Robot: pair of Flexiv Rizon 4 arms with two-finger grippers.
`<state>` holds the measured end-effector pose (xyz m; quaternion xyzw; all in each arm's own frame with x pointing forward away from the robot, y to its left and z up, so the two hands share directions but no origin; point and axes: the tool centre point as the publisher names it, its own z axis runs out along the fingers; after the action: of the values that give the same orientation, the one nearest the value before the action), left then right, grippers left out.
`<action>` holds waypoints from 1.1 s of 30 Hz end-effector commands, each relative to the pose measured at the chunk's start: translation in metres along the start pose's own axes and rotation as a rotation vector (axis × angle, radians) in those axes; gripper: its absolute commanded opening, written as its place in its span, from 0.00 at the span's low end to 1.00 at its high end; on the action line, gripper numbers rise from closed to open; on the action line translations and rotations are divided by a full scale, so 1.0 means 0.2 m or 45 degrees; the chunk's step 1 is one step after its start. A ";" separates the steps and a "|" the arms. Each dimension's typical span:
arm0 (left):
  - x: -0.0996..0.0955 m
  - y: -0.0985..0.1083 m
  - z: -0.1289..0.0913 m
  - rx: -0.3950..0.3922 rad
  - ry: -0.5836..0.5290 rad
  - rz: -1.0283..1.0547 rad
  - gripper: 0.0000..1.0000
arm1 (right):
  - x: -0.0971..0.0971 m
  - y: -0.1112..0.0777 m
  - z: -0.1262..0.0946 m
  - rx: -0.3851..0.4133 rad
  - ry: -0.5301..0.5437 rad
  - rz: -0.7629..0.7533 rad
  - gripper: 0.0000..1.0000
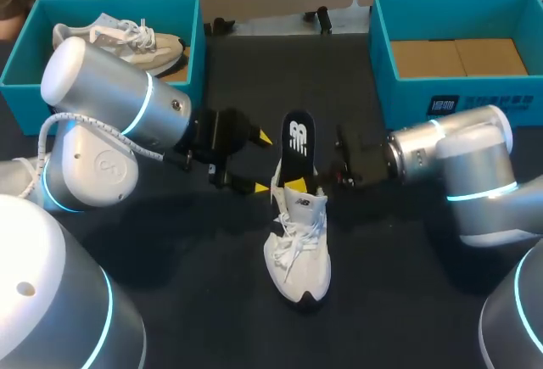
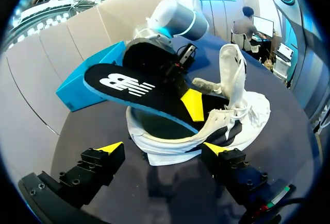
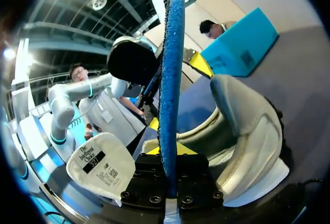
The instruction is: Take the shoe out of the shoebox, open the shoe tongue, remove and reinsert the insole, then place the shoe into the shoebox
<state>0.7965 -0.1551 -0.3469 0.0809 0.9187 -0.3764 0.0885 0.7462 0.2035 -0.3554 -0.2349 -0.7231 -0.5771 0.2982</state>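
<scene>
Your right gripper [image 3: 169,153] is clamped on the insole [image 1: 298,136], likely to steer it at the heel opening of the white sneaker [image 1: 297,250], which stands mid-table between left shoebox [image 1: 110,1] and right shoebox [image 1: 458,97], long axis running near-to-far, toe towards you, while your left gripper [image 2: 163,149] hovers spread beside the heel.

The insole [image 2: 129,87], clamped in the yellow-tipped right gripper [image 3: 169,175], is showing a black top with a white logo and a blue underside. Ahead of the left gripper [image 2: 162,148], the shoe [image 2: 242,105] is showing white with black side markings. The left shoebox [image 1: 17,64] and right shoebox [image 1: 382,55] are showing teal.
</scene>
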 end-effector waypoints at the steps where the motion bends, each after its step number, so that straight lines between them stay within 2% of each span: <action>1: 0.00 0.00 0.00 -0.004 -0.002 0.001 1.00 | 0.00 -0.05 0.03 0.000 -0.005 0.017 0.00; 6: 0.00 0.00 0.00 -0.004 -0.002 0.001 1.00 | 0.01 -0.02 0.02 0.000 -0.030 -0.018 0.10; 13: 0.00 0.00 0.00 -0.004 -0.002 0.001 1.00 | 0.03 0.08 0.00 0.033 -0.049 -0.076 0.18; 22: 0.00 0.00 0.00 -0.004 -0.002 0.001 1.00 | 0.02 0.15 -0.05 0.061 -0.057 -0.100 0.21; 30: 0.00 0.00 0.00 -0.004 -0.002 0.001 1.00 | 0.01 0.16 -0.07 0.084 -0.040 -0.099 0.16; 32: 0.00 0.00 0.00 -0.004 -0.002 0.001 1.00 | -0.01 0.15 -0.07 0.088 -0.030 -0.088 0.09; 33: 0.00 0.00 0.00 -0.004 -0.002 0.001 1.00 | -0.01 0.14 -0.06 0.088 -0.026 -0.082 0.00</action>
<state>0.7965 -0.1551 -0.3469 0.0809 0.9187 -0.3764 0.0885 0.7665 0.1968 -0.3304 -0.2092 -0.7527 -0.5609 0.2739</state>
